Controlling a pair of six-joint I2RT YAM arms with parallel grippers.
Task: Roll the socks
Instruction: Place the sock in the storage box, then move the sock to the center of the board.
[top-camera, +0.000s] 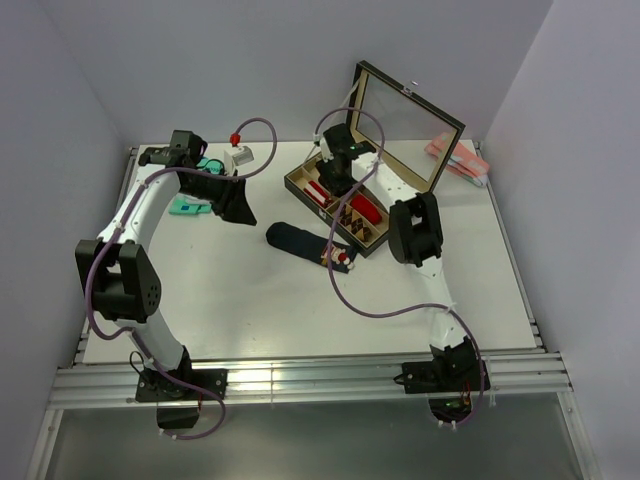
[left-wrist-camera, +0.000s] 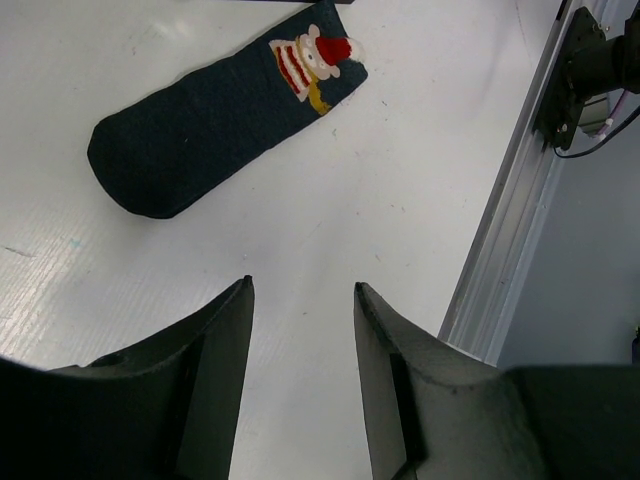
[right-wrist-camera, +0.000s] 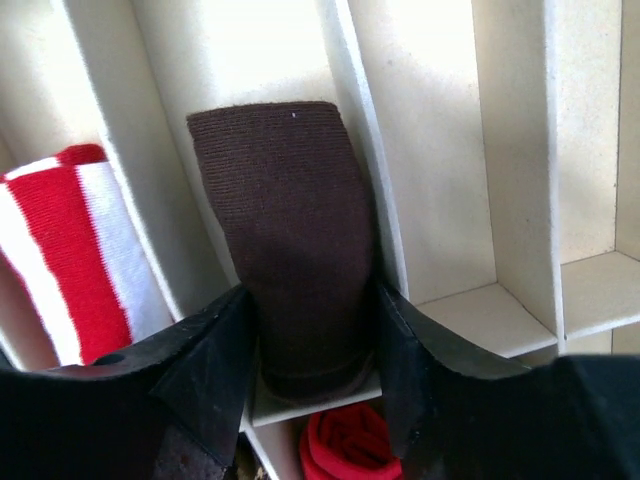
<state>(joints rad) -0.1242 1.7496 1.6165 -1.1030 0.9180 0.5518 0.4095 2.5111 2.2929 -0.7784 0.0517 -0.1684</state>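
Walls (top-camera: 300, 40) of lilac ring the white table (top-camera: 300, 310) and navy sock (top-camera: 295, 240).

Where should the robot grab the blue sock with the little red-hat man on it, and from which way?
Probably the plain rounded end, away from the picture. The navy sock lies flat on the table, so nothing sticks up to grab from the side. Come straight down from above, the left gripper with its fingers across the narrow width, and pinch the fabric up.
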